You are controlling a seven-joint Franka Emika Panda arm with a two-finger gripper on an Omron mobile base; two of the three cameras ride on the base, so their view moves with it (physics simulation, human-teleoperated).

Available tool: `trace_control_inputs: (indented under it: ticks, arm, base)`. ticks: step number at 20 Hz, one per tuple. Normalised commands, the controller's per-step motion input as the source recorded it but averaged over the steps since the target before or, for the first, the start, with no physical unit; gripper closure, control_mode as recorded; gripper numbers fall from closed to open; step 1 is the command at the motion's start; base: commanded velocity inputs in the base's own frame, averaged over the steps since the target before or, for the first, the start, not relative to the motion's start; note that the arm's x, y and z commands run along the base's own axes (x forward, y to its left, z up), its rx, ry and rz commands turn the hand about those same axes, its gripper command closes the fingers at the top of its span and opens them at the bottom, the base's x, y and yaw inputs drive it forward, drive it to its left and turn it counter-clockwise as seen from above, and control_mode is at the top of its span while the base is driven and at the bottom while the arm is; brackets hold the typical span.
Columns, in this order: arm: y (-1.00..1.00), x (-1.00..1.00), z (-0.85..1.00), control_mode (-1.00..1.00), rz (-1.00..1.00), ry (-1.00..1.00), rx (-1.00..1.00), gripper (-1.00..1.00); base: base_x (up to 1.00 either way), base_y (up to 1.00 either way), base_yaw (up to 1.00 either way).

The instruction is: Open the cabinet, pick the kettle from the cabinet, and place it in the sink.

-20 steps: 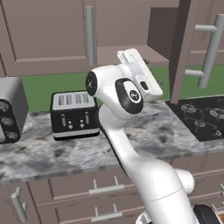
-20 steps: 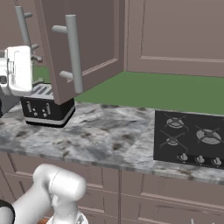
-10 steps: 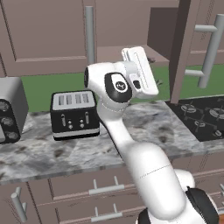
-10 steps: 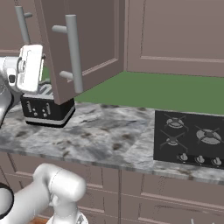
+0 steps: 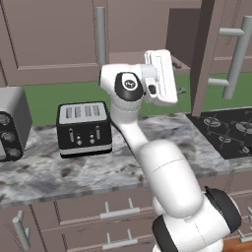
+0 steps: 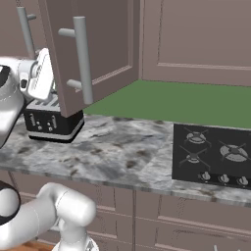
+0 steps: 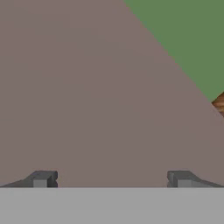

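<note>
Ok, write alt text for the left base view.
The white arm's gripper is raised in front of the cabinet, whose right door stands swung open. Below, a black toaster sits on the grey marbled counter, with a black stovetop at right.

Grey marbled counter (image 5: 74, 170) with black toaster (image 5: 83, 129) and inset black cooktop (image 6: 213, 156).

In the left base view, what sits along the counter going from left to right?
Grey appliance at the edge → black toaster → robot arm → open cabinet door hanging above → black stovetop.
</note>
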Motion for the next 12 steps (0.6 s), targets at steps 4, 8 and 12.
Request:
trace_control_inputs:
  ticks: [4, 8, 12]
  arm:
    - [-0.34, -0.13, 0.0, -1.0, -0.04, -0.1, 0.0, -1.0]
    - [-0.39, -0.21, 0.0, -1.0, 0.0, -0.09, 0.0, -1.0]
    - [-0.42, -0.21, 0.0, -1.0, 0.0, -0.08, 0.0, -1.0]
  base:
    - [0.0, 0.0, 0.0]
    - [0.0, 0.0, 0.0]
    - [0.0, 0.0, 0.0]
